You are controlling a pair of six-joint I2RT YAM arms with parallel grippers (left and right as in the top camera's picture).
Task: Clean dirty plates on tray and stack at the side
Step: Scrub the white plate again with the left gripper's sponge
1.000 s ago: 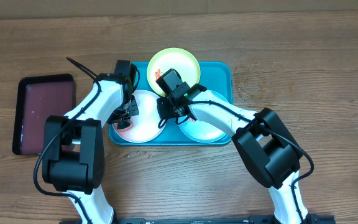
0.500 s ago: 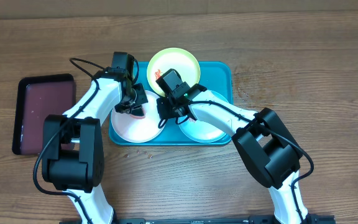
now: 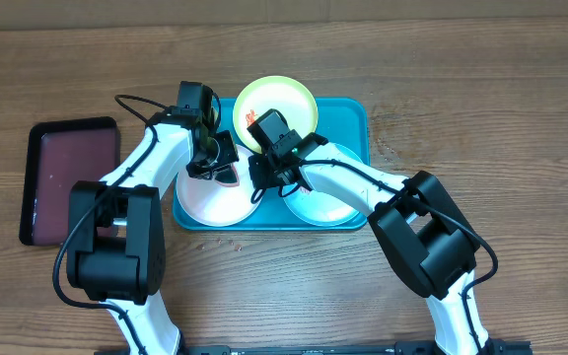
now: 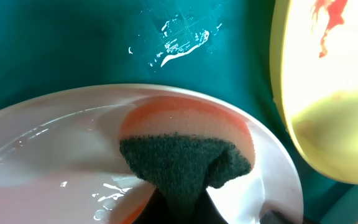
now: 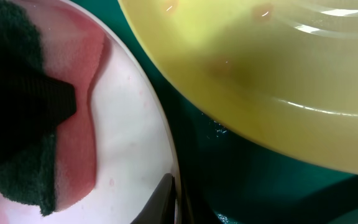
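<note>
The turquoise tray [image 3: 355, 116] holds three plates. The white plate [image 3: 205, 202] lies at its left and is wet with pinkish smears [image 4: 36, 155]. My left gripper [image 3: 217, 161] is shut on an orange sponge with a dark green scouring side [image 4: 185, 149], pressed on the plate's far right part. My right gripper [image 3: 261, 177] is shut on the white plate's right rim [image 5: 174, 199]. The yellow-green plate [image 3: 275, 99], with a red smear [image 4: 328, 15], rests at the tray's far edge. The mint-blue plate [image 3: 316, 207] lies at the right, partly under my right arm.
A smaller dark maroon tray [image 3: 67, 177] with a black rim sits on the wooden table to the left of the turquoise tray. Water drops lie on the tray floor [image 4: 179, 40]. A few crumbs lie on the table in front of the tray [image 3: 230, 240].
My left gripper has moved the sponge from the white plate's near left part to its far right part. The right gripper has kept still on the rim.
</note>
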